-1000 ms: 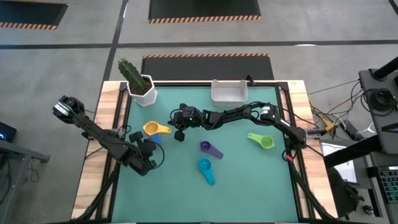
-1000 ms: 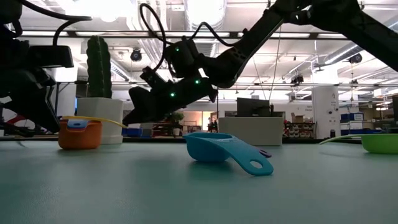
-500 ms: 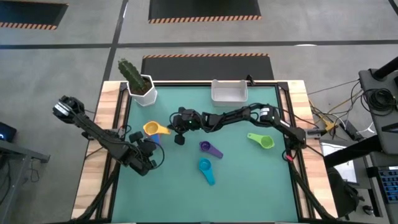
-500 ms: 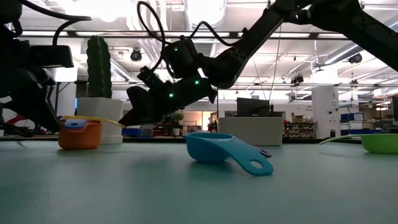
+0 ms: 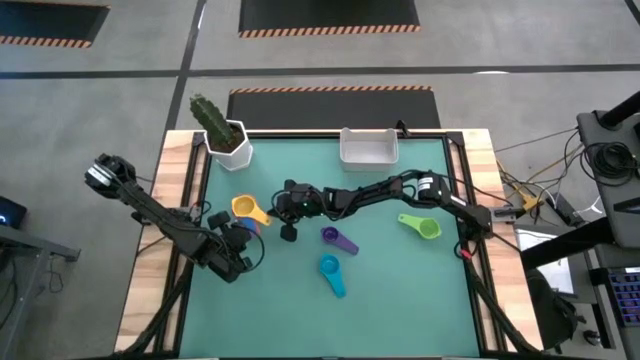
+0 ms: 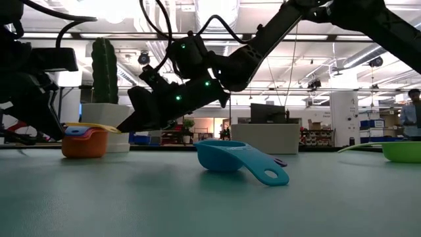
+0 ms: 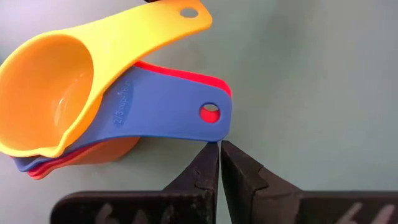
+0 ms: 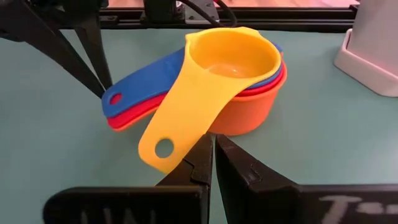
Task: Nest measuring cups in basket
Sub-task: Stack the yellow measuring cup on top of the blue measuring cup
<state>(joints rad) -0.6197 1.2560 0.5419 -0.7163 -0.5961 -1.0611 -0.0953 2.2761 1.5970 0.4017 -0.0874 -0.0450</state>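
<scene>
The blue cup (image 7: 155,106), marked "2/3 cup", sits nested under the yellow cup (image 8: 217,74) on the worktop (image 5: 400,290). Both clenched, empty tools, left (image 7: 220,163) and right (image 8: 213,155), point at the stack.

Bright ceiling lamps backlight the low view, silhouetting the arms. The overhead view is evenly lit. Both wrist views are sharp, with soft shadows.

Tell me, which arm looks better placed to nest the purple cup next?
Probably the right. Its gripper hangs mid-table, beside the purple measuring cup. The left gripper sits beside the nested stack, fingers shut.
</scene>
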